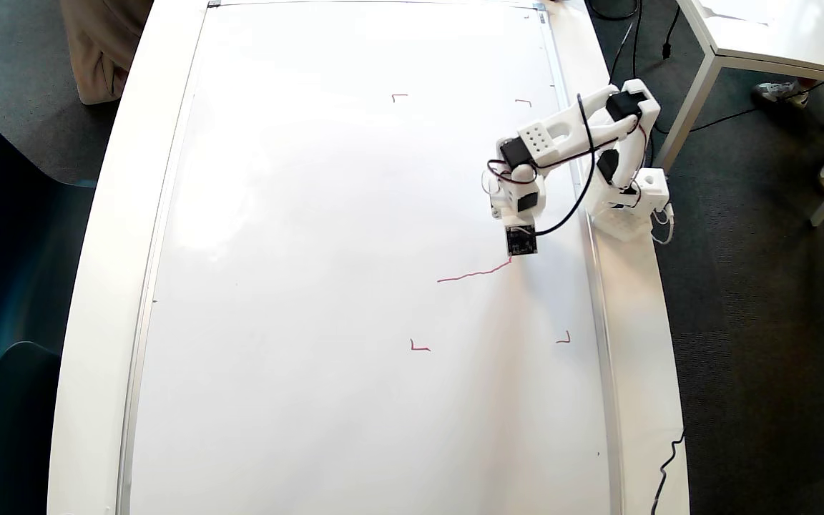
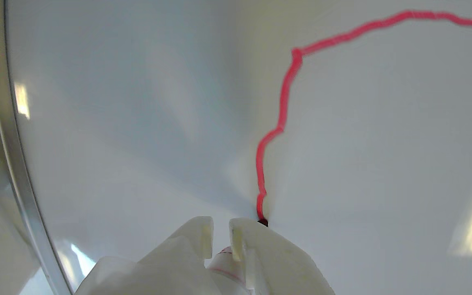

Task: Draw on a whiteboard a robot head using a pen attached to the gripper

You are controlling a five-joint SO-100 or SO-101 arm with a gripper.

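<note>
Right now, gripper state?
Gripper: closed on the pen, tip touching the whiteboard at the red line's end.

The whiteboard (image 1: 326,286) is glossy white with a thin silver frame. On it is a wobbly red line (image 1: 473,274) and four small red corner marks (image 1: 420,347). The arm (image 1: 562,136) is white with black blocks and black cables. The gripper (image 2: 221,230) is cream-white; the pen (image 2: 225,258) between is white with pink stripes.
</note>
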